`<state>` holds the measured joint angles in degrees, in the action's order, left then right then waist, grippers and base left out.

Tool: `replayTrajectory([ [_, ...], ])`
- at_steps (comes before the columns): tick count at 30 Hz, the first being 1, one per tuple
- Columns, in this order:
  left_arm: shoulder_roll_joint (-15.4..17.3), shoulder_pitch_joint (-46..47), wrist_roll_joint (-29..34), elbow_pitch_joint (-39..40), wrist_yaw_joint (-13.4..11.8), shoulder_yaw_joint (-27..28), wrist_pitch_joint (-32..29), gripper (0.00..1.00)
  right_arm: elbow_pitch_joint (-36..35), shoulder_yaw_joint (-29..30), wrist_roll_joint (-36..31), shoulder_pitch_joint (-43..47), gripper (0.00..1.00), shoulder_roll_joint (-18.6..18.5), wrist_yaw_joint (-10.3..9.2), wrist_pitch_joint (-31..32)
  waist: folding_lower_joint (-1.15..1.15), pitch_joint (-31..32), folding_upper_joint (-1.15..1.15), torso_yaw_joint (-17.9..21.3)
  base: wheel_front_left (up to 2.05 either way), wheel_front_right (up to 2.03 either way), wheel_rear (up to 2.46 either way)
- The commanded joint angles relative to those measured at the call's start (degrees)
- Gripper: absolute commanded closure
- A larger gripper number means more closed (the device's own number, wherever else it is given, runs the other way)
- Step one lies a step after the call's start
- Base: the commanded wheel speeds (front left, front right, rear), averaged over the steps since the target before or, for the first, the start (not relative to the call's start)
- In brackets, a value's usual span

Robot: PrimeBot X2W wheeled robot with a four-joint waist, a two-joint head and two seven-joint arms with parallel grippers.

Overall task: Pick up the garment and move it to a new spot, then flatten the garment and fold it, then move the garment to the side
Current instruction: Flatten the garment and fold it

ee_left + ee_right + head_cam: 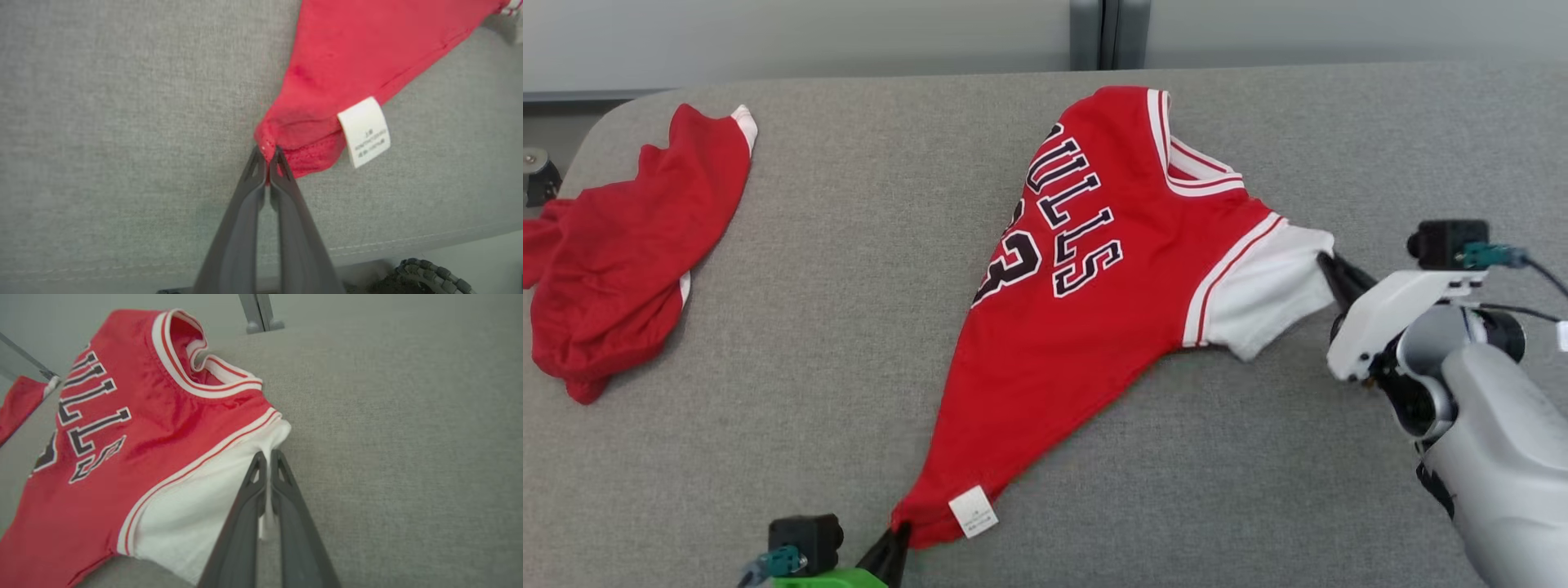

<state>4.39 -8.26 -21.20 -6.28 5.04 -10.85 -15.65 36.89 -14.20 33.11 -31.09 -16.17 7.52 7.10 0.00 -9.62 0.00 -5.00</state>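
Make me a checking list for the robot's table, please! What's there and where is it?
Surface: grey fabric-covered table, bare between the clothes.
Job's things: red jersey lying pulled between both grippers, not yet flat; white label by its near corner.
Clutter: second red garment, crumpled at the far left.
Grippers: left gripper shut on the jersey's near corner; right gripper shut on the white sleeve.
Cables: teal-plugged cable at the right wrist camera.
Surroundings: pale wall panels and a grey post behind.
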Motion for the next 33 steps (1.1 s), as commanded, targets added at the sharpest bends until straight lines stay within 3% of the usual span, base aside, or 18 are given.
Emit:
replayTrajectory([
  [1, 1.0, -0.6, -0.5, 2.5, 0.3, 0.5, -0.4, 1.0, -3.0, 1.5, 2.7, 0.4, 1.0, -0.6, -0.06, -0.6, 0.0, 1.7, 0.0, 1.1, 0.0, 0.0, 0.0],
  [9, 4.9, -1.4, -5.3, 24.3, 1.2, 1.9, -6.1, 1.0, -26.1, 12.9, 15.3, 4.2, 1.0, -4.4, -0.05, 3.2, 0.0, 5.4, 0.0, 4.9, 0.0, 0.0, 0.0],
  [15, 9.0, 3.0, -7.4, 40.3, 1.5, 3.3, -11.5, 1.0, -43.6, 23.3, 18.3, 7.2, 1.0, -1.7, -0.03, 8.4, 0.0, 6.8, 0.0, 7.5, 0.0, 0.0, 0.0],
  [19, 13.0, 9.3, -8.8, 46.9, 2.0, 4.2, -16.0, 1.0, -52.8, 28.4, 18.8, 5.2, 1.0, 0.8, -0.03, 14.1, 0.0, 7.3, 0.0, 9.1, 0.0, 0.0, 0.0],
  [24, 17.7, 19.3, -11.9, 49.6, 2.1, 4.4, -21.8, 1.0, -57.8, 33.2, 15.6, -1.1, 1.0, 2.6, -0.03, 20.5, 0.0, 6.3, 0.0, 11.4, 0.0, 0.0, 0.0],
  [33, 19.0, 37.6, -15.5, 41.9, 2.3, 2.4, -27.9, 1.0, -55.5, 36.8, 6.7, -14.2, 1.0, 3.4, -0.03, 28.3, 0.0, -3.6, 0.0, 12.1, 0.0, 0.0, 0.0],
])
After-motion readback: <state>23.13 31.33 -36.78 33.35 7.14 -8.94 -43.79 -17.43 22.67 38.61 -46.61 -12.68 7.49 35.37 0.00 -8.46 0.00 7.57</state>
